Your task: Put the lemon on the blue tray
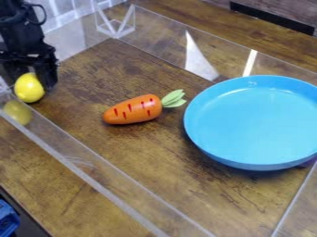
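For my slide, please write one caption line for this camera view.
Black gripper lowered around a lemon at the table's left edge; carrot and empty blue tray to the right.

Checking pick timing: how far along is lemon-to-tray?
Done: gripper is down at the lemon, fingers either side. In hand: the grasp; the lemon sits on the table, not lifted. Left: lift, carry past the carrot, set it on the empty blue tray.

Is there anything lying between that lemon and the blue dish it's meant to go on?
Yes: the toy carrot lies on the table between the lemon and the blue tray, roughly midway.
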`<state>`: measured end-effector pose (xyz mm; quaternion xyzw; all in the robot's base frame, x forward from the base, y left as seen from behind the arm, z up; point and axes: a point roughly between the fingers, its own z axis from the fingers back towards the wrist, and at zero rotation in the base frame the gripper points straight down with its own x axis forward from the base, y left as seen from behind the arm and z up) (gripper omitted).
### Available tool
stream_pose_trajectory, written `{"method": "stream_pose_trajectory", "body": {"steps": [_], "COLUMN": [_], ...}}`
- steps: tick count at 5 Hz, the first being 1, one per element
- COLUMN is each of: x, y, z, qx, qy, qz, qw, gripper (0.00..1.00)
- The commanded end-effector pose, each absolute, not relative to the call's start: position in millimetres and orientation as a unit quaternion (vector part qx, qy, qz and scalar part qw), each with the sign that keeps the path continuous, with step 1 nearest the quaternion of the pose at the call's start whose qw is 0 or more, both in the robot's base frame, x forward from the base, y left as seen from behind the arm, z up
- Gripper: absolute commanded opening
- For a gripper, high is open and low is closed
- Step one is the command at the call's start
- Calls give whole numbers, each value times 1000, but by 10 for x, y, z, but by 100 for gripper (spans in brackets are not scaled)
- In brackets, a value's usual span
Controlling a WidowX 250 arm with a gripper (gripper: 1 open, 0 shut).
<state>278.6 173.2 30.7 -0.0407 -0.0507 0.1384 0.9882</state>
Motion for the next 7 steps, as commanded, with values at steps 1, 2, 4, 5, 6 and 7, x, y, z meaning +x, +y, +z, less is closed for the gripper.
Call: {"method": "stream_pose_trajectory", "body": {"steps": [1, 2, 4, 5, 6, 7], "x": [2829, 2824, 2895, 2954, 3031, 3134], "y": [1706, 1653, 1544, 1513, 1341, 1097], "z": [617, 678, 831, 849, 903, 968], "qx": [-19, -14, -7, -3, 2, 2], "qy": [-82, -79, -82, -83, -86, -91], "qz": [144, 157, 133, 101, 92, 69], "qw": [986, 984, 988, 991, 992, 993], "gripper": [0, 0, 0, 0, 0, 0]}}
